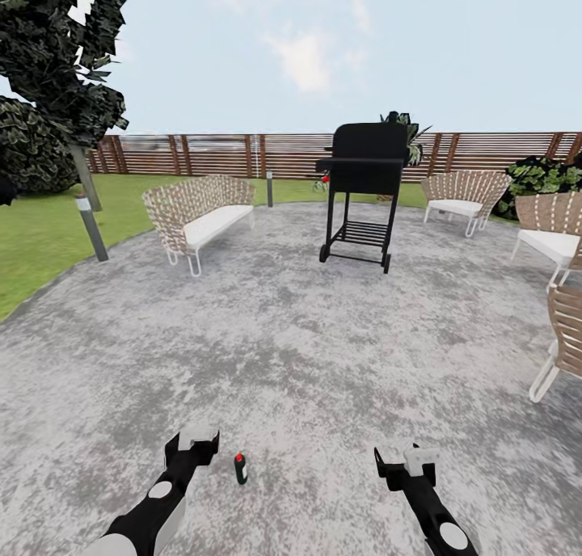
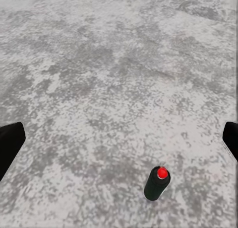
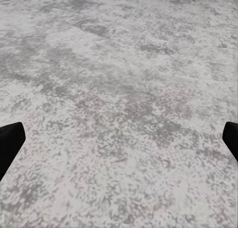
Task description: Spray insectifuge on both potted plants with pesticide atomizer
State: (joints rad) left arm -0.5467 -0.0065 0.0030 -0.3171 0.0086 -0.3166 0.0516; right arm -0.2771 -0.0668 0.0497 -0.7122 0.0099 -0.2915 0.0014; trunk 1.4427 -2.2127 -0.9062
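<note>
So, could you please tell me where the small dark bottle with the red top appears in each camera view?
Head view: the bottle stands upright on the paving low in the picture, just beside the left gripper.
Left wrist view: the bottle is low and right of centre, between the two fingertips.
Right wrist view: not in it.
Shared landmark: the mottled grey paving under everything.

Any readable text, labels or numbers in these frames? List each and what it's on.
None. The bottle on the paving has a plain dark body and red cap, no label legible. The grill, the bench and the fence carry no lettering.
</note>
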